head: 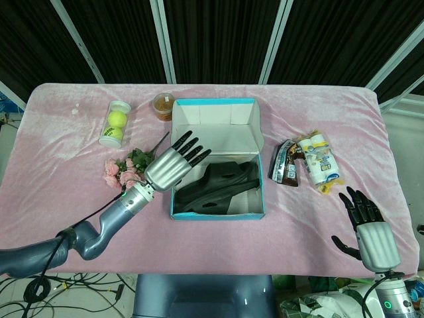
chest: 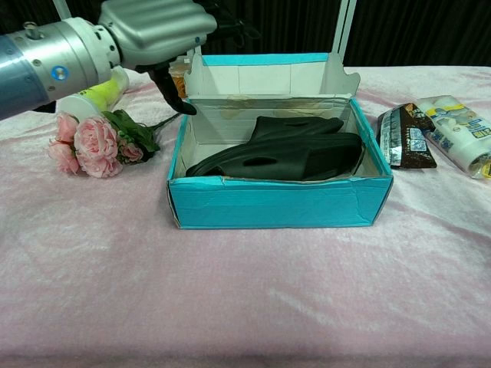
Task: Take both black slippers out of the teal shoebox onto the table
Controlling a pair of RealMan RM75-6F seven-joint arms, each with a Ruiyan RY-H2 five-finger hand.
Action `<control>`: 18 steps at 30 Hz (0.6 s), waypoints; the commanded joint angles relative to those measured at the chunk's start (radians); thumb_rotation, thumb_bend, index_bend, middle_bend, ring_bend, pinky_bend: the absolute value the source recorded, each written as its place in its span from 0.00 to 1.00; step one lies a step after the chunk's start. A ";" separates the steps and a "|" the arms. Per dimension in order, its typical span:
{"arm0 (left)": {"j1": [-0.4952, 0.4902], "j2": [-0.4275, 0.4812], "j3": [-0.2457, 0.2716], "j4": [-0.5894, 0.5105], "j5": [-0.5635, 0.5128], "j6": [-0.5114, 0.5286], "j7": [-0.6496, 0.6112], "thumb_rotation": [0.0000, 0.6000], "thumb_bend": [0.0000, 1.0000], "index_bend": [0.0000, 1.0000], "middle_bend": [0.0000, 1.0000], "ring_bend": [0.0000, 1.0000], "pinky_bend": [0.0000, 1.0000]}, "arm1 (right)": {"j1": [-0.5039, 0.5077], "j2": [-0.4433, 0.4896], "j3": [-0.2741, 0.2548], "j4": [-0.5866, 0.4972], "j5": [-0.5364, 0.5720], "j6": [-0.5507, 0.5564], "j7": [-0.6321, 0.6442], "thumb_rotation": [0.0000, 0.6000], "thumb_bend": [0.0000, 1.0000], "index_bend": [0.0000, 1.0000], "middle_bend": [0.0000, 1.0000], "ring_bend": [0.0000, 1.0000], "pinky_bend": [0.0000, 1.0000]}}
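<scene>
Progress: nothing is out yet; both slippers remain to be lifted onto the worktop [head: 73, 199].
Left hand [head: 173, 163]: centre-left of the head view, over the box's left wall, fingers [head: 192, 147] spread wide, holding nothing.
Teal shoebox [chest: 276, 207]: centre frame, lid flap standing open behind it.
Black slippers [chest: 295, 149]: both inside the box, lying one against the other.
Right hand [head: 371, 232]: lower right corner, above bare worktop, fingers apart, empty.

The bench [head: 79, 218] wears soft pink velvety cloth. The teal shoebox [chest: 276, 205] looks like matt cardboard, creased. The black slippers [chest: 288, 153] seem smooth matt rubber or foam. The left hand [head: 173, 164] has brushed silvery metal-look shells.
</scene>
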 commanded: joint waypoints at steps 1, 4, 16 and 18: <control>-0.034 -0.031 -0.007 0.036 -0.029 -0.028 0.036 1.00 0.06 0.10 0.19 0.08 0.03 | -0.006 -0.002 -0.003 0.008 0.004 0.005 0.009 1.00 0.10 0.00 0.00 0.00 0.15; -0.061 -0.057 -0.005 0.074 -0.050 -0.051 0.055 1.00 0.06 0.10 0.19 0.08 0.03 | -0.012 -0.001 -0.006 0.015 0.006 0.008 0.016 1.00 0.10 0.00 0.00 0.00 0.15; -0.200 -0.270 -0.004 0.311 -0.066 -0.059 0.042 1.00 0.06 0.12 0.19 0.08 0.03 | -0.046 0.010 -0.010 0.042 0.021 0.041 0.052 1.00 0.10 0.00 0.00 0.00 0.15; -0.224 -0.312 0.000 0.365 -0.059 -0.054 0.028 1.00 0.06 0.12 0.19 0.08 0.03 | -0.052 0.010 -0.012 0.047 0.025 0.043 0.058 1.00 0.10 0.00 0.00 0.00 0.15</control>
